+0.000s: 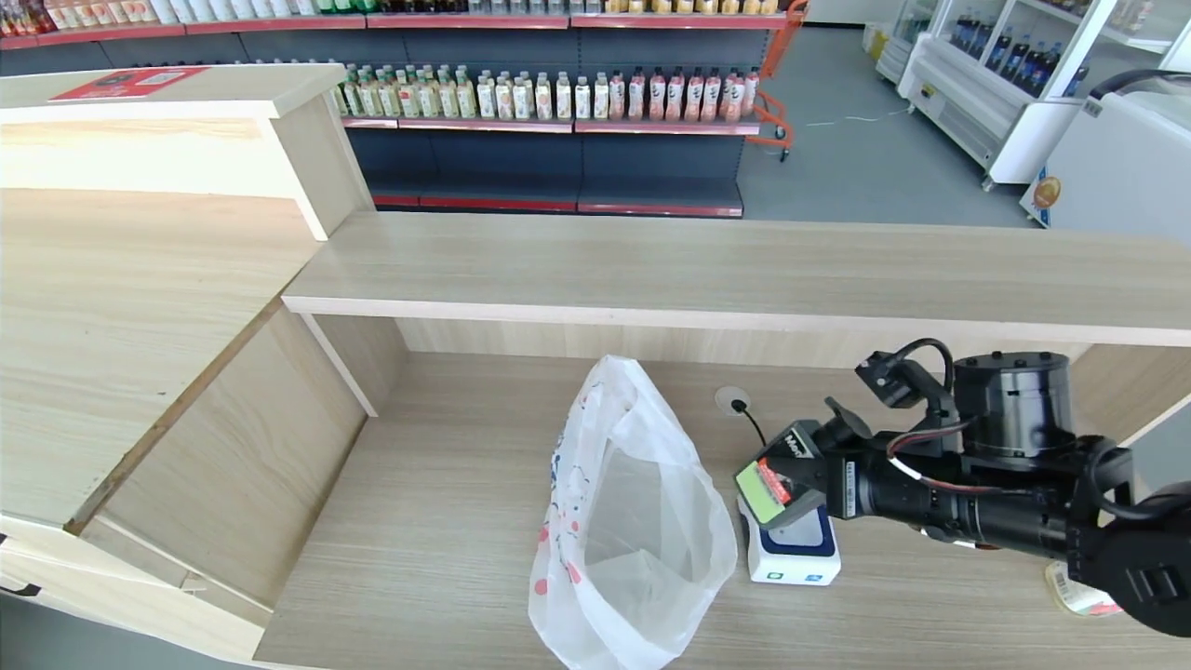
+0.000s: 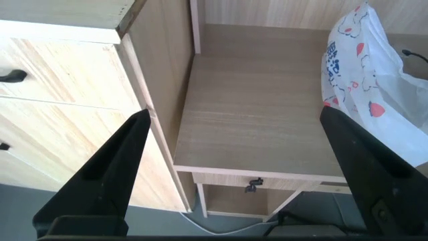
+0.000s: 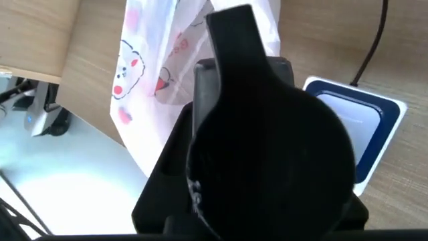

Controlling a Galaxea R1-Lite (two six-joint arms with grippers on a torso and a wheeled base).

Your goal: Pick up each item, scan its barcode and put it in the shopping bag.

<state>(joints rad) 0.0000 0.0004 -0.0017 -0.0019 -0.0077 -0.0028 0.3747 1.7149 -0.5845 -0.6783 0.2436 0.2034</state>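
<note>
Wooden counter (image 1: pixel 447 521) filled the lower frame of the head view. At its near edge, lower centre, the bag (image 1: pixel 633 521) stood slumped, its long axis running up the frame and its mouth gaping wide. Just right of it sat the scanner (image 1: pixel 800 554), close against the bag's side. The right gripper (image 1: pixel 791 475) hung directly over the scanner, its fingers pinched on a packet (image 1: pixel 765 491) with a green and red label, held tilted.

The bag therefore lay to the picture-left of the packet, just beside it. The coming move probably turned on a short carry leftward over the bag's rim, and the right arm, which held the packet, was far better placed for it.

Another item (image 1: pixel 1079 588) peeked out under that arm at lower right, mostly hidden. In its wrist view, the left gripper (image 2: pixel 235 114) had its fingers spread with nothing between them, near the counter's front corner and well apart from the bag. Farther back, a cable (image 1: pixel 752 423) ran to a hole in the counter, with shelves (image 1: pixel 558 93) of bottles beyond.
</note>
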